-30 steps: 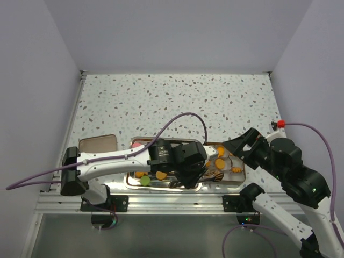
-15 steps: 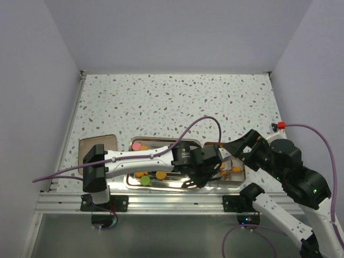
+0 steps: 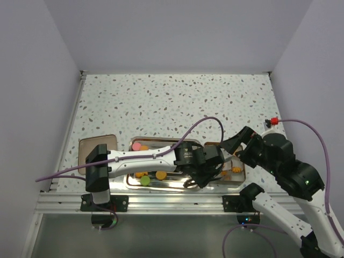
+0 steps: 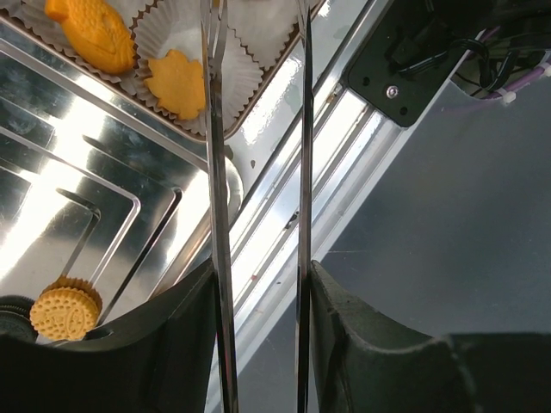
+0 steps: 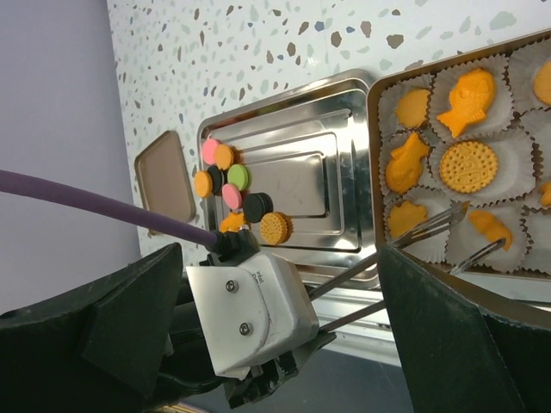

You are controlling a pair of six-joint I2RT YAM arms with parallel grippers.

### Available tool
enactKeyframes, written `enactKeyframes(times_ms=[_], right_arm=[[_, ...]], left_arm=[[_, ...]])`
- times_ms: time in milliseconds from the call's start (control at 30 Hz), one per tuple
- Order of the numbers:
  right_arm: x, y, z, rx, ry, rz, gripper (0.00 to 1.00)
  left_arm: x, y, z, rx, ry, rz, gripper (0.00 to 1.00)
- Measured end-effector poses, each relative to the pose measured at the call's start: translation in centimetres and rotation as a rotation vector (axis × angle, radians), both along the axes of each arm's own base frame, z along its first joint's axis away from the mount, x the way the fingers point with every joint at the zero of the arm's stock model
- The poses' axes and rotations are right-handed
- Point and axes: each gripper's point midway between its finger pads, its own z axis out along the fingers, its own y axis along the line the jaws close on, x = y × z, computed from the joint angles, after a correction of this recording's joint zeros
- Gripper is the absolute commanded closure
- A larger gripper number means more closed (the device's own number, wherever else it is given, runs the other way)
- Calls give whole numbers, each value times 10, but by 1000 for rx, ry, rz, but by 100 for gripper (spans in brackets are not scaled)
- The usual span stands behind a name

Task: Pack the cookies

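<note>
Speckled white tabletop (image 3: 161,102), walled in pale lilac, carries three things along its near edge. A steel tray (image 5: 301,181) sits in the middle, a brown lid (image 3: 98,146) lies at its 9 o'clock, and a brown tin (image 5: 373,155) lined with white paper cups (image 4: 250,64) sits at its 3 o'clock.

The cookies (image 5: 238,176) are split between tray and tin. In the right wrist view, pink, orange and green discs cluster at the tray's 9 o'clock end, with a round biscuit (image 5: 275,227) just at their 5 o'clock. Most of the cups in view hold orange fish shapes and rounds.

The left gripper (image 4: 258,26) reaches across the tray to the tin's near row. Its two thin tweezer blades stand parallel and apart with nothing between them. A leaf-shaped cookie (image 4: 176,83) lies in its cup just at 9 o'clock of the left blade.

The right gripper (image 3: 235,144) hovers at the tin's 12 o'clock edge, jaws spread wide and empty.
</note>
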Motion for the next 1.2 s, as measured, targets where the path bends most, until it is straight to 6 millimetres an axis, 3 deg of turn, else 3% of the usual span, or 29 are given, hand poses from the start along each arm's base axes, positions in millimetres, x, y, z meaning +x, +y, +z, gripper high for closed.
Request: enactKeyframes(times_ms=[333, 633, 733, 867, 967, 1033, 1200], right_arm=[[11, 7, 1, -10, -10, 11, 1], [22, 20, 30, 60, -121, 42, 1], [27, 10, 35, 37, -167, -3, 1], [36, 3, 43, 35, -258, -40, 1], [47, -1, 37, 17, -280, -86, 1], [54, -7, 29, -14, -268, -129, 1], [69, -26, 18, -124, -266, -230, 1]], left_arm=[[4, 3, 4, 12, -19, 13, 50], [24, 19, 39, -23, -68, 65, 51], [40, 42, 57, -52, -94, 129, 51], [72, 90, 92, -117, -150, 263, 51], [84, 119, 105, -133, -182, 337, 51], [83, 136, 101, -112, -181, 358, 51], [70, 177, 68, 30, -115, 376, 52]])
